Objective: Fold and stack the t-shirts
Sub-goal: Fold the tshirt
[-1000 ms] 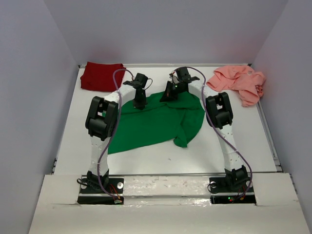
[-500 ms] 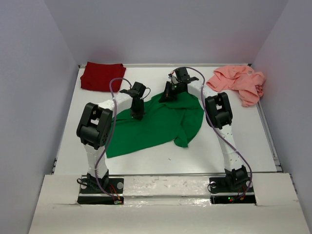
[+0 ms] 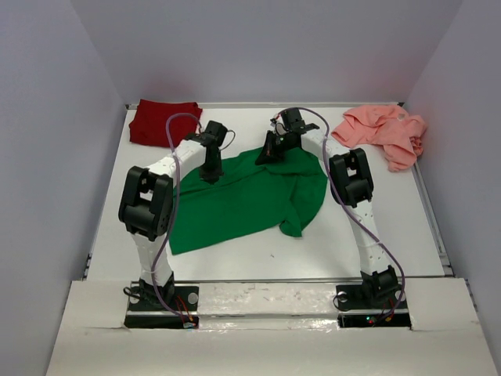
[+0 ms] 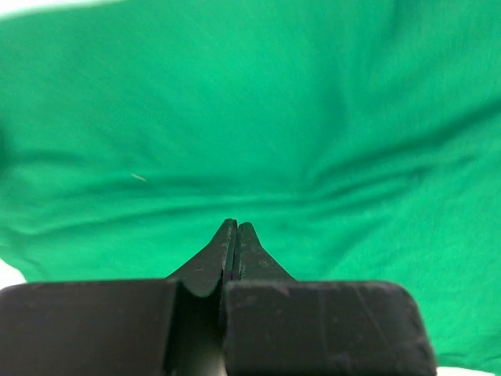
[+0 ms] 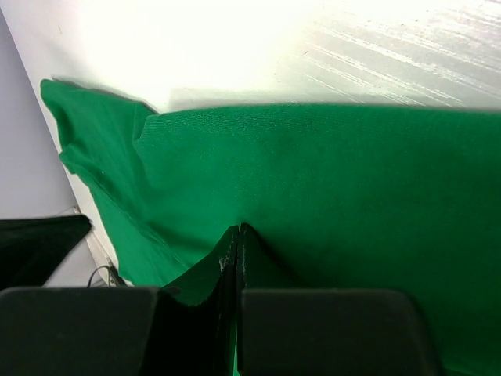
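Your left gripper point(image 3: 210, 174) has its jaws pressed tight together, tips raised a little above the left part of the green t-shirt point(image 3: 250, 200). In the left wrist view the cloth lies spread out below the fingertips point(image 4: 228, 235), so it reads as a bare close rather than a thin pinch of fabric. Your right gripper point(image 3: 266, 155) is closed just as tightly on the shirt's far edge to the right of it. Its wrist view shows the green cloth puckering right at the tips point(image 5: 237, 229) – that one is a pinch.

The green t-shirt lies spread over the middle of the table point(image 3: 258, 254), rumpled, with one fold trailing down to a point on its near right side. The dark red t-shirt point(image 3: 160, 123) sits as a compact bundle in the far left corner, well apart from the green one. The salmon pink t-shirt point(image 3: 383, 131) is bunched loosely in the far right corner – neither gripper is touching either of them
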Controlling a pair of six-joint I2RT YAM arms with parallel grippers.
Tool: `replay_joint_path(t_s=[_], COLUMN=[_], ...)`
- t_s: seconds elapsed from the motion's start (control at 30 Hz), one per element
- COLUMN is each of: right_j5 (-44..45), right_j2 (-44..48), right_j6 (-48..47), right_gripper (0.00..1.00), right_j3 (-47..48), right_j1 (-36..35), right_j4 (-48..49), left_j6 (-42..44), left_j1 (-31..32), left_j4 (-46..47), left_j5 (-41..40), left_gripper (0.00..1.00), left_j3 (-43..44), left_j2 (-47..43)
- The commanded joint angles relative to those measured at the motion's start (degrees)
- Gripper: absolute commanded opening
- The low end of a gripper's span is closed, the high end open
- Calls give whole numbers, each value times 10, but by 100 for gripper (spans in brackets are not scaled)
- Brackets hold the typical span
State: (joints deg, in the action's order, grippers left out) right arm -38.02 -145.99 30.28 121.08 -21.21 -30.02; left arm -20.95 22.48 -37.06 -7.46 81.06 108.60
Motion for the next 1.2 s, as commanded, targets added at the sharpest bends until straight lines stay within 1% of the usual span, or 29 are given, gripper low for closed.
replay_joint_path(t_s=[0.0, 0.07, 0.13, 0.27, 0.43, 0.53, 0.73, 0.97, 1.17], right_j5=[19, 20, 16, 17, 18, 17, 19, 22, 23], right_j2=[-6, -7, -9, -8, -5, -4, 3, 6, 7], right_j6=[-11, -10, -10, -11, -12, -13, -18, -22, -23], right_gripper=[0, 0, 0, 0, 0, 0, 0, 0, 0], right_j3=[5, 5, 6, 7, 8, 7, -2, -10, -12], right_j1=[-1, -1, -1, -1, -1, -1, -1, 4, 4], right_j4=[-1, -4, -4, -5, -7, -7, -8, -8, -7], left_j6=[20, 23, 30, 38, 39, 42, 47, 43, 38], left_j1=[-37, -54, -65, -70, -101, -121, -155, -170, -183], left_j4=[-13, -11, -12, -16, 9, 2, 1, -15, -14], left_j5=[-21, -15, -7, -24, -15, -35, -32, -38, -44], left_gripper=[0, 0, 0, 0, 0, 0, 0, 0, 0], left_j3=[54, 71, 97, 125, 111, 118, 125, 125, 88], left_j2=[-47, -45, -25, 7, 35, 64, 93, 101, 82])
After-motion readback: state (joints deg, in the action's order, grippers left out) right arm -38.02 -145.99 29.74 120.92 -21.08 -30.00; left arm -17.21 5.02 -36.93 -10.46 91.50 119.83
